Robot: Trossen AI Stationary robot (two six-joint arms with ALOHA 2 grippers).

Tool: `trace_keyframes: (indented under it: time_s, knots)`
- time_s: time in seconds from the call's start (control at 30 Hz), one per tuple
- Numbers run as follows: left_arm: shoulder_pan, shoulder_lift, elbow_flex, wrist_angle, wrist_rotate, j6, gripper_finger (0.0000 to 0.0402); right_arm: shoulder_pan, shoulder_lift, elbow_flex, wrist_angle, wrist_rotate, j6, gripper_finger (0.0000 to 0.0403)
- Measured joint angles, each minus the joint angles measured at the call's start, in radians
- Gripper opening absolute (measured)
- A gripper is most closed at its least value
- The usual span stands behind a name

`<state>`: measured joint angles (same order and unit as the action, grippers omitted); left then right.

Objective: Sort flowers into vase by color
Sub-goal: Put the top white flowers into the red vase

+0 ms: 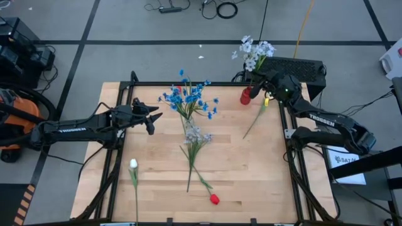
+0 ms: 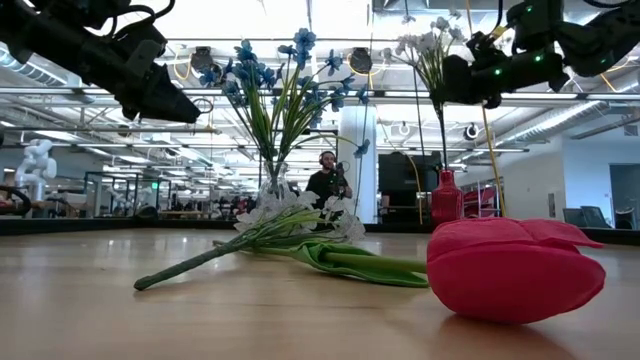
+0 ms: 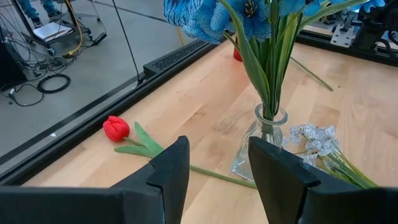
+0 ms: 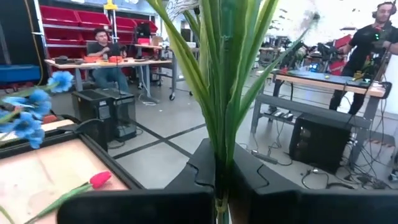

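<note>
— Where's the right gripper (image 1: 264, 90) at?

— Up at the far right corner of the table (image 1: 251, 169), right beside the red vase (image 1: 245, 96). Its fingers are clamped on the green stems of the white-lilac flowers (image 1: 252, 51); from the right wrist view the stems (image 4: 221, 93) run straight up between the 2 dark fingers, which are pressed tight against them.

— Are those stems in the vase?

— The blooms stand above it, and in the low view the bunch (image 2: 428, 45) rises over the red vase (image 2: 445, 197), but I can't tell how deep the stems sit.

— And the left gripper (image 1: 151, 119)?

— Hanging over the left side of the table, fingers partly open, holding nothing. It points toward the clear glass vase (image 3: 264, 140) with the blue flowers (image 1: 188, 98) standing in it (near the table's middle, toward the far edge).

— What's loose on the wood?

— A pale white-lilac sprig (image 1: 196, 135) lies flat just beside the glass vase, its stem trailing toward the near edge. A red tulip (image 1: 214, 199) lies near the front edge, its stem running back toward that sprig. A white tulip (image 1: 133, 164) lies at the front left, well apart from the others. 1 more green stem (image 1: 256, 118) lies slanted near the red vase, with a small yellowish bit at its far end.

— Anyone around?

— A person (image 2: 328, 182) sits in the room beyond the table.
</note>
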<state>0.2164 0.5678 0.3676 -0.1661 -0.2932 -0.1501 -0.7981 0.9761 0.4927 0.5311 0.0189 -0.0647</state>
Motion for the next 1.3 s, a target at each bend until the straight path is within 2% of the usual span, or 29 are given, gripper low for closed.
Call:
trace_keyframes:
  time_s: [0.63,0.97,1.3]
  knots:
    - [0.000,0.000,0.000,0.000,0.000,0.000,0.0171,-0.041,0.048,-0.001,-0.007,-0.053,-0.009,0.0004]
    - [0.000,0.000,0.000,0.000,0.000,0.000,0.0171,-0.041,0.082,-0.158,0.207,-0.048,0.026,0.0004]
    - [0.000,0.000,0.000,0.001,0.000,0.000,0.0171,-0.041,0.166,-0.234,0.286,-0.043,0.027,0.0015]
